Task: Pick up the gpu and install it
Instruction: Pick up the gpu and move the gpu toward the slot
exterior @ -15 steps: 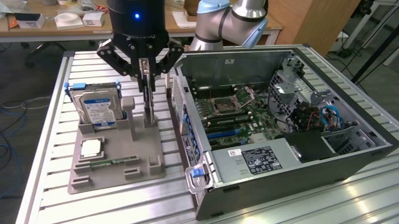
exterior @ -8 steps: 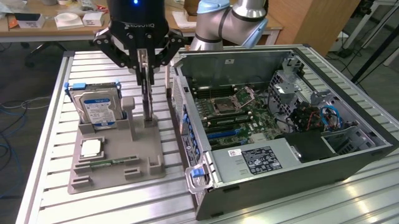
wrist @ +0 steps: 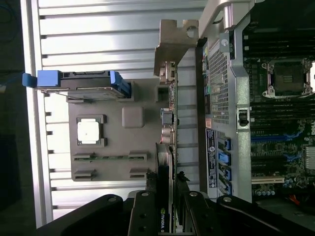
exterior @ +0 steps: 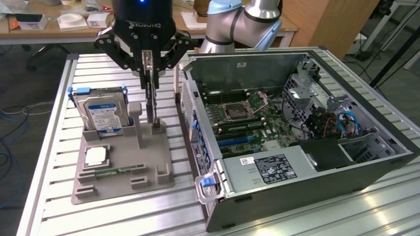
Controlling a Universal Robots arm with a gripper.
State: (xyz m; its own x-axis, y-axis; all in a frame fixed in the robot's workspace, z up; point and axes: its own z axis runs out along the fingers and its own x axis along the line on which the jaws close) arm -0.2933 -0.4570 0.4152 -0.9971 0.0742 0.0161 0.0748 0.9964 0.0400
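The gpu is a thin black card seen edge-on, standing upright over the grey holder. Its lower end is at the holder's slot; I cannot tell whether it is still seated there. My gripper comes straight down from above and is shut on the card's upper edge. In the wrist view the gpu runs away from my gripper, one finger on each side of it. The card's silvery bracket is at the far end. The open computer case lies beside the holder, on the exterior view's right.
A silver hard drive with a blue label stands in the holder next to the card. A square processor chip and a green memory stick lie in the holder's front pockets. The case wall is close beside the card. Everything rests on a slatted metal table.
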